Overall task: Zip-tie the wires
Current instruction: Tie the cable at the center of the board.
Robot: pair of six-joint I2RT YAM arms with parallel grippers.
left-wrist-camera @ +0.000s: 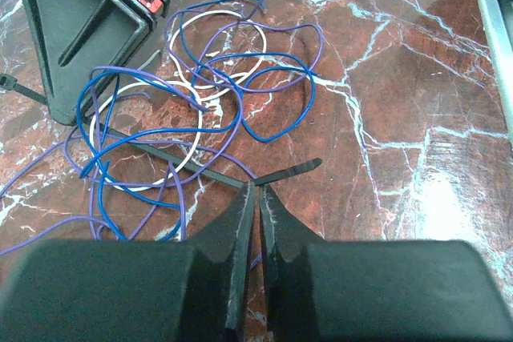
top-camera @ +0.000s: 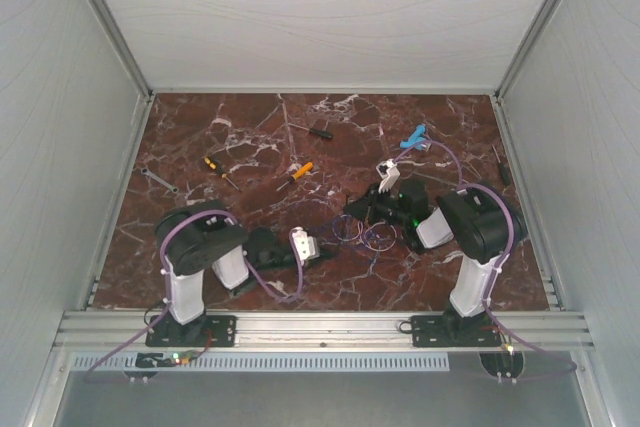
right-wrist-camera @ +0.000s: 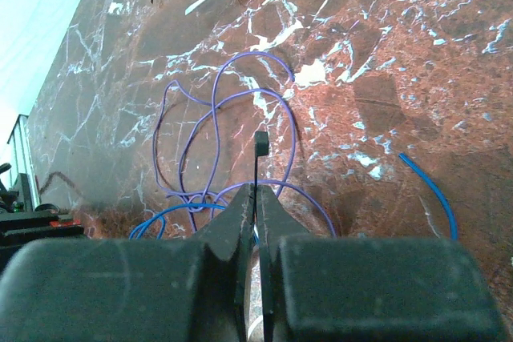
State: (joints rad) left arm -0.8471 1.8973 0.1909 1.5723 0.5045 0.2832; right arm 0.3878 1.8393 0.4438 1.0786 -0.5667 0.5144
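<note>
The wires are a loose tangle of thin blue, purple and white loops on the marble table; they also show in the top view between the two grippers. A black zip tie runs through the tangle. My left gripper is shut on the tie near its tail, right of the wires. My right gripper is shut on the tie just below its square head, which sticks out past the tips above purple loops.
An orange-handled screwdriver, a yellow-and-black one and a black-handled one lie behind the wires. A blue-tipped tool lies at the back right, a grey tool at the left. Enclosure walls close three sides.
</note>
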